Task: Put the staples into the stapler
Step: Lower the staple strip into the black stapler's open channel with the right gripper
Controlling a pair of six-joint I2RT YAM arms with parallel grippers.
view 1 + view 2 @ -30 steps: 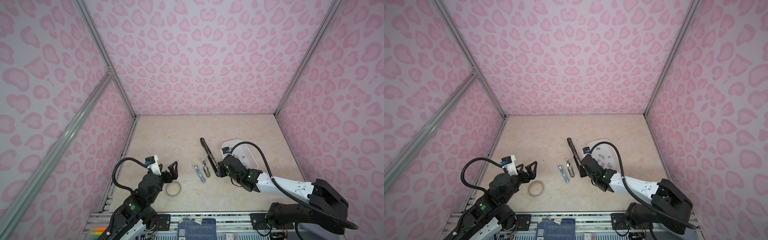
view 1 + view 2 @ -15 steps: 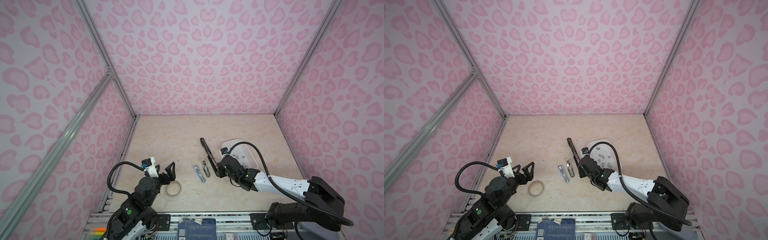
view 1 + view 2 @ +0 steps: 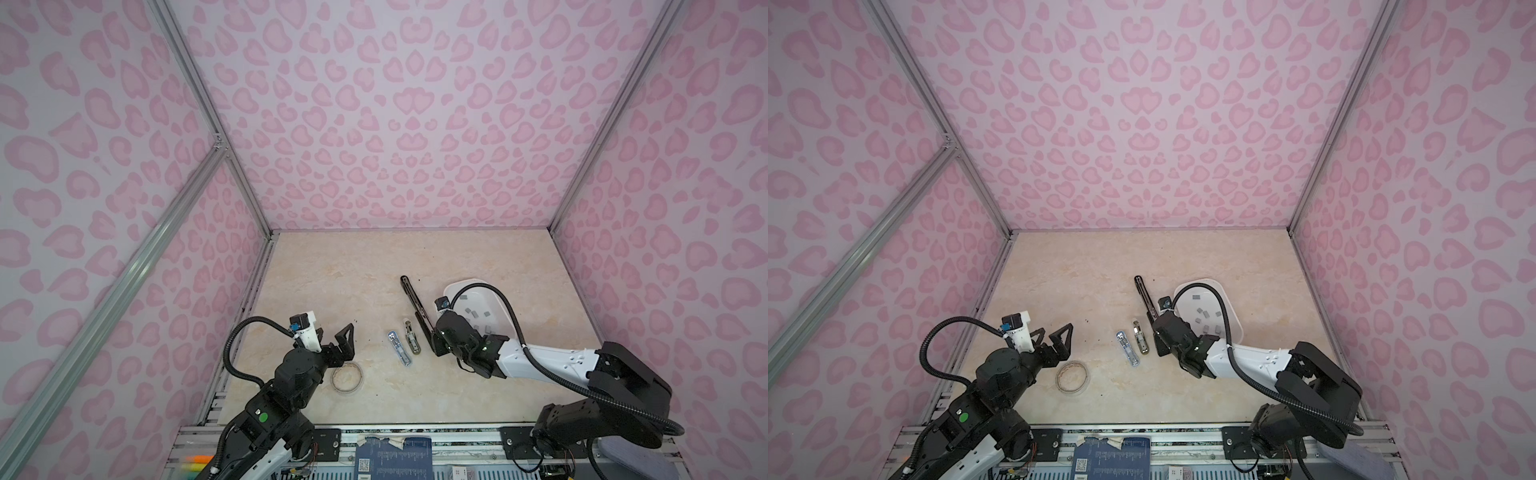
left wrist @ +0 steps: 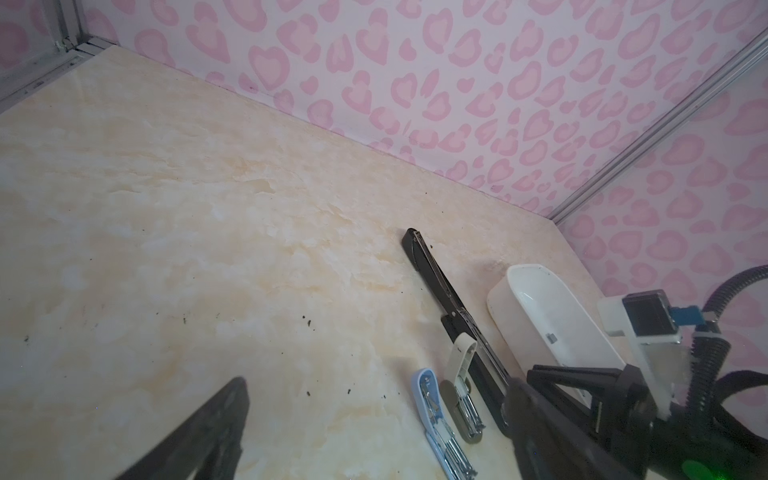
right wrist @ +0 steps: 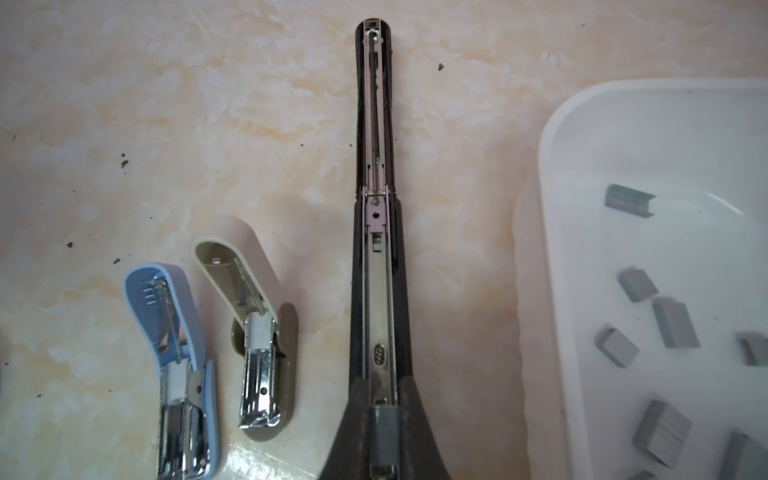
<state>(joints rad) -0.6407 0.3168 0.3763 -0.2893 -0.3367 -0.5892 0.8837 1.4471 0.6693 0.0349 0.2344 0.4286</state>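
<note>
Right gripper [image 5: 384, 411]: clamped on strip [image 5: 384, 432], lower centre, over stapler [image 5: 376, 291].
Left gripper [image 3: 332, 340]: spread wide, empty, lower left.
Staples [image 5: 675, 324]: in tray [image 5: 552, 249], right edge.

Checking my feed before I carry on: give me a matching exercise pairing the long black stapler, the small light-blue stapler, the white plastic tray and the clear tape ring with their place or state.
Things:
1. long black stapler
2. small light-blue stapler
3. white plastic tray
4. clear tape ring

Places or states:
A. holds loose grey staple strips
B. lies close to the left gripper
C. the stapler nearest the tape ring, lid hinged open
D. opened out flat, alongside the tray

Pairs: 1-D, 2-C, 3-A, 4-B.
</note>
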